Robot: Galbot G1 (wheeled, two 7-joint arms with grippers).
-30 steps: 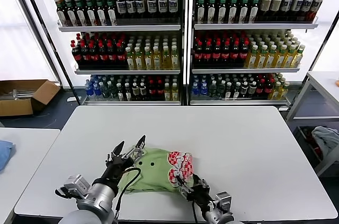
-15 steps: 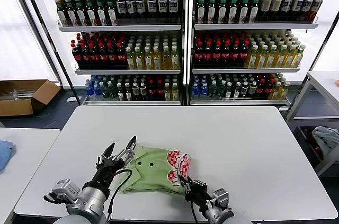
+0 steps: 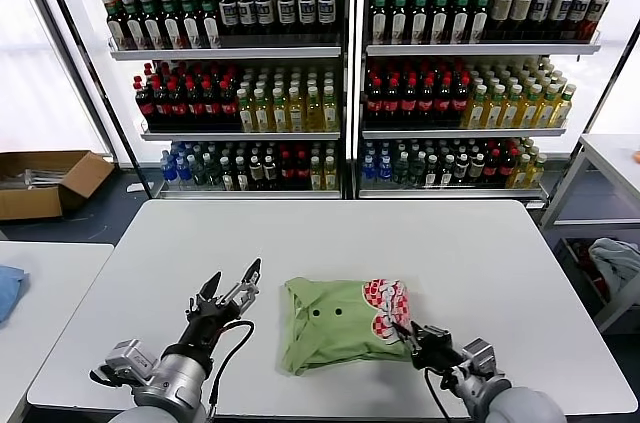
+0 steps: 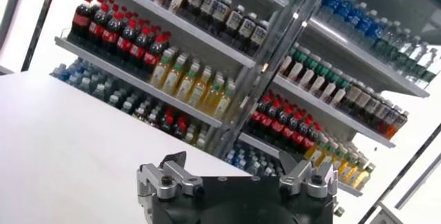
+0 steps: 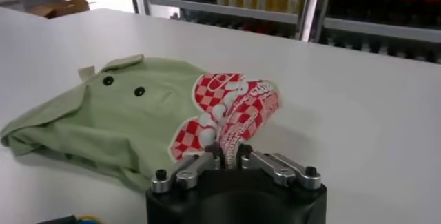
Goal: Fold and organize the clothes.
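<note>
On the white table point(image 3: 480, 263) the folded light green shirt point(image 3: 325, 328) lies mid-front, the right gripper point(image 3: 410, 335) pinching its printed edge — seemingly positioning the bundle — while the left gripper point(image 3: 228, 291) hovers beside it, spread wide and empty; next probably comes letting go cleanly.

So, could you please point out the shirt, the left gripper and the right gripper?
shirt point(image 3: 325, 323): head view, on the plain green fabric near the buttons.
left gripper point(image 3: 229, 283): head view, midway between its spread fingertips.
right gripper point(image 5: 229, 154): right wrist view, between fingertips pinching the shirt's edge.
</note>
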